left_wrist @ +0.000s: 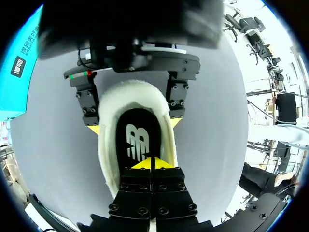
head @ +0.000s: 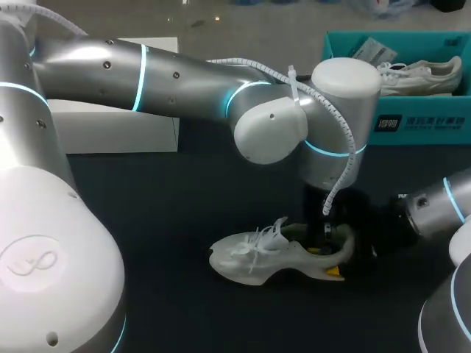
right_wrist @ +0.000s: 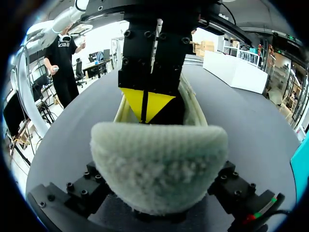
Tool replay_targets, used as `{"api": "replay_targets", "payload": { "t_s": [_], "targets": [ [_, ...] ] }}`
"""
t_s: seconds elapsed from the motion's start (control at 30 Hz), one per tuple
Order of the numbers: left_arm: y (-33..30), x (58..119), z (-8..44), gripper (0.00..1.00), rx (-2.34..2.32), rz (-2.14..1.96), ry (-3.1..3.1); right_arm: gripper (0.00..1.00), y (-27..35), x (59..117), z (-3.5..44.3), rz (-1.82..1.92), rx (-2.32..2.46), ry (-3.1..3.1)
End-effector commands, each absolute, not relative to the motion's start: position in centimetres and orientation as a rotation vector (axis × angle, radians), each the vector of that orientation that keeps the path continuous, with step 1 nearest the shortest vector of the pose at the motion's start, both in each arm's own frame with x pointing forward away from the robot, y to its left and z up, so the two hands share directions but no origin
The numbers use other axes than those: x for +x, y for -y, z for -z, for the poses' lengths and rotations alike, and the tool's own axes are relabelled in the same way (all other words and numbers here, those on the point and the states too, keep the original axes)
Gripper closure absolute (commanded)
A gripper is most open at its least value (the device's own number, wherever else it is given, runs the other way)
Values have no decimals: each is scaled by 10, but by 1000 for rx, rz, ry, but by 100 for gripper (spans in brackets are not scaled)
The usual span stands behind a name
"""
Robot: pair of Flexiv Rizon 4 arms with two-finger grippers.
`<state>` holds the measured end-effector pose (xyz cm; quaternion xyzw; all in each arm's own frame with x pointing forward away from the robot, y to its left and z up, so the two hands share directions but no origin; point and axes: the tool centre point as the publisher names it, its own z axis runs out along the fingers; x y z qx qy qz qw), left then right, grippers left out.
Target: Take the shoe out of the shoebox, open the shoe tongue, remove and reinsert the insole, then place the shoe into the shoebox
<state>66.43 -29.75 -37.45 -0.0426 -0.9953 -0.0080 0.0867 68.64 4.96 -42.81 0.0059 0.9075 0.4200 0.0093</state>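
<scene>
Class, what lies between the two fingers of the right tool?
The heel of the shoe, its white padded collar around the black insole, sits between the fingers of the right tool, one at each side. The left wrist view shows it plainly.

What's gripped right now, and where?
Right gripper clamps the shoe by its heel sides. Left gripper is shut inside it; grip on insole unclear.

The left gripper (left_wrist: pixel 150 164) reaches into the shoe (left_wrist: pixel 108 145), its two yellow tips pressed together over the black insole (left_wrist: pixel 136 118) — whether they pinch it cannot be told. Ahead, the right gripper (left_wrist: pixel 134 124) straddles the heel, one finger against each outer side of the pale collar. The shoe lies on the grey table (left_wrist: pixel 212 145) — a teal shoebox (left_wrist: pixel 19 72) shows beside the right gripper.
</scene>
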Motion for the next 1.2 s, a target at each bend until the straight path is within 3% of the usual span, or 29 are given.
{"api": "replay_targets", "payload": {
  "t_s": [0.03, 0.23, 0.37, 0.4, 0.5, 0.87, 1.0, 1.07, 1.13, 1.2],
  "targets": [
    [288, 655, 386, 100, -127, -2, 2965, 100, -52, 686, 428, -1301, 20, -2838],
    [280, 646, 390, 100, -136, -1, 2949, 100, -52, 686, 428, -1301, 20, -2838],
    [277, 646, 397, 82, -125, 8, 2938, 100, -52, 686, 428, -1301, 20, -2838],
    [277, 646, 398, 72, -123, 9, 2937, 100, -52, 686, 428, -1301, 20, -2838],
    [278, 647, 402, 67, -121, 13, 2936, 100, -52, 686, 428, -1301, 20, -2838],
    [277, 664, 419, 62, -86, 58, 3040, 100, -52, 686, 428, -1301, 20, -2838],
    [277, 666, 424, 64, -67, 60, 3126, 100, -52, 686, 428, -1301, 20, -2838],
    [276, 666, 428, 73, -32, 57, 3167, 100, -52, 686, 428, -1301, 20, -2838],
    [275, 668, 433, 95, 10, 73, 3203, 100, -52, 686, 428, -1301, 20, -2838],
    [275, 670, 436, 100, 30, 70, 3221, 100, -52, 686, 428, -1301, 20, -2838]
  ]
}}
